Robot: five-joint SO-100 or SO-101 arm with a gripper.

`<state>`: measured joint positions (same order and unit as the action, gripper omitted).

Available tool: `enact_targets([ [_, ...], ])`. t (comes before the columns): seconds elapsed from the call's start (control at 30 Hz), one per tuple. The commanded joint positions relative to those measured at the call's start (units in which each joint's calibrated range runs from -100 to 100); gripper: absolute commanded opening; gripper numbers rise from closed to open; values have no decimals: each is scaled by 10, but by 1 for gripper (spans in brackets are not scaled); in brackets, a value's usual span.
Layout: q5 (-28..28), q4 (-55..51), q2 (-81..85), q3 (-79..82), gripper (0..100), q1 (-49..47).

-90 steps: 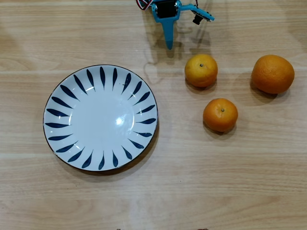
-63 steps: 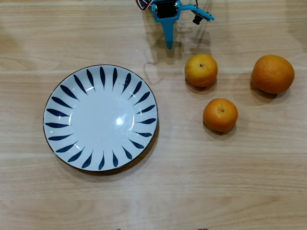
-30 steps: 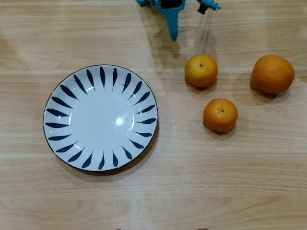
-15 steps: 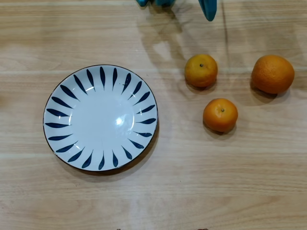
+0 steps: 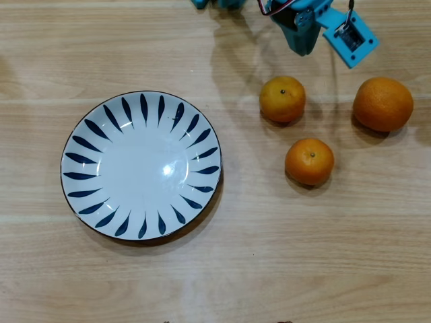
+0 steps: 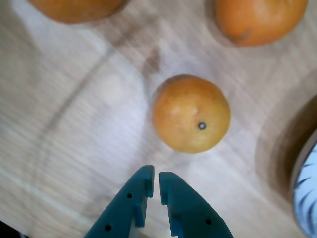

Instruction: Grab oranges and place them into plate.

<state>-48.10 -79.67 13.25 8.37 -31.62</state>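
Observation:
Three oranges lie on the wooden table right of the plate, which is white with dark blue strokes around its rim. The yellowish small orange is nearest my gripper. A deeper orange small one lies beyond it. The larger one is far right in the overhead view. My blue gripper hangs just short of the yellowish orange, fingers almost touching, nothing between them. The plate holds nothing; its rim shows at the wrist view's right edge.
A blue block on the arm sticks out to the right of the gripper, above the gap between the yellowish and the larger orange. Bare wooden tabletop surrounds the plate and fruit.
The gripper has swung from the top middle of the overhead view to the right and risen, drawing slightly back. Plate and oranges have not moved.

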Motion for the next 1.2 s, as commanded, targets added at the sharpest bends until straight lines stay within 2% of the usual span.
enact_targets([
  [0.0, -36, -2, -2, -29, 3, 0],
  [0.2, -60, -2, -7, -26, 6, 4],
  [0.37, -66, -2, -8, -26, 28, -3],
  [0.43, -66, 0, -9, -26, 32, -8],
  [0.67, -80, 35, -46, 23, 33, -8],
  [0.93, -88, 272, -67, 180, 33, -13],
  [1.17, -101, 323, -75, 226, 33, -8],
])
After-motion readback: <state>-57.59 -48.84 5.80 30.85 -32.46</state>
